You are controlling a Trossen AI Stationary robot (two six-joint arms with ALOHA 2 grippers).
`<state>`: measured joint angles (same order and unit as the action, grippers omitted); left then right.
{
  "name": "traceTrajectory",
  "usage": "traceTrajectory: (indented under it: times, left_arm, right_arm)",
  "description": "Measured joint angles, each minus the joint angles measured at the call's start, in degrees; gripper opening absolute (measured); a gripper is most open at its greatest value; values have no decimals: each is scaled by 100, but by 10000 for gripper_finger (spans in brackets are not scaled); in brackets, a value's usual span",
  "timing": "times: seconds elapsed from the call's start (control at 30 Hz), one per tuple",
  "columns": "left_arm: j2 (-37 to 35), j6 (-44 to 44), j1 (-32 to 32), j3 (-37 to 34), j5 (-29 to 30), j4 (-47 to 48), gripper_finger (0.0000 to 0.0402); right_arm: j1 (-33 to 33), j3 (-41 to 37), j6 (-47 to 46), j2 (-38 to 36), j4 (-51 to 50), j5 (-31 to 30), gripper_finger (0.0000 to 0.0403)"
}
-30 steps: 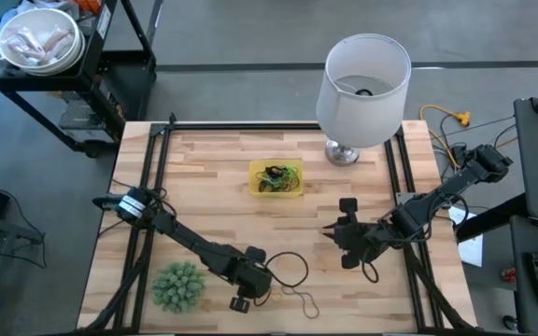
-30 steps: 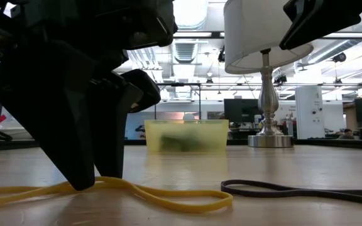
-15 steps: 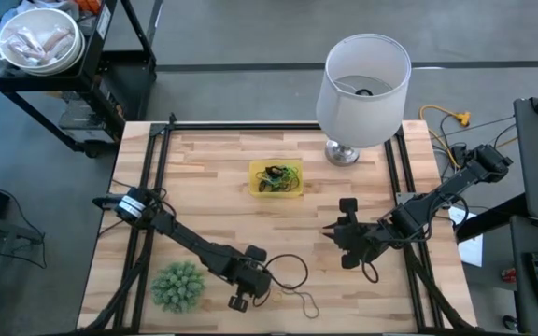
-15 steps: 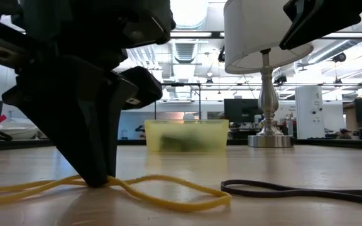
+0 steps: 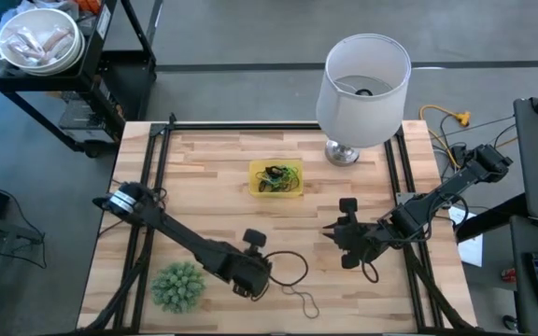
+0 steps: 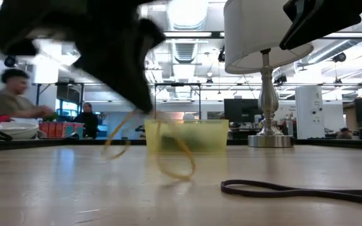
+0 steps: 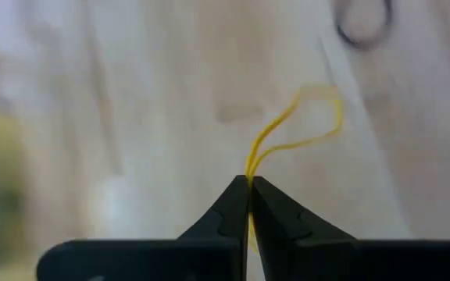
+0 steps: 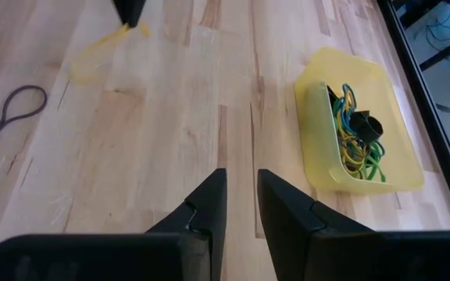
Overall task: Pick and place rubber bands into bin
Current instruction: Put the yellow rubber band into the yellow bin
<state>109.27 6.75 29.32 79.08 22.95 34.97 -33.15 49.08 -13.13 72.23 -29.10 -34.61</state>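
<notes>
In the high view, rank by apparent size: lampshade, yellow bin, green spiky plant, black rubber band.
1. Lampshade, though it stands nearer the camera.
2–3. Green spiky plant and yellow bin look alike; unranked.
4. Black rubber band, a thin loop.

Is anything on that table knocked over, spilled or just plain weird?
Nothing looks spilled or broken. The lamp stands upright and the yellow bin sits flat with bands inside. One large black rubber band lies loose on the table, and the left gripper dangles a yellow rubber band.
</notes>
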Motion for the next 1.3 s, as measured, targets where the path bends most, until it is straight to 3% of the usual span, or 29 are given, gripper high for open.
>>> traceTrajectory:
  times: [0.33, 0.63, 0.77, 1.0, 1.3]
  left_arm:
    - [-835, -1120, -509, 25, 1374, 91, 0]
    - [-1240, -2095, -1783, 16, 1512, 61, 0]
    - [-1256, -2446, -2470, 16, 1361, -44, 0]
    - [-1256, -2566, -3593, -39, 217, -299, 0]
    - [-1256, -2526, -4088, -339, -330, -852, 0]
  right_arm:
    - [2, -2, 17, 2, 43, 4, 68]
    - [2, -2, 26, 2, 48, 3, 68]
    - [2, -2, 26, 2, 48, 4, 68]
    - [2, -6, 26, 2, 48, 2, 68]
    - [2, -48, 28, 2, 44, 0, 68]
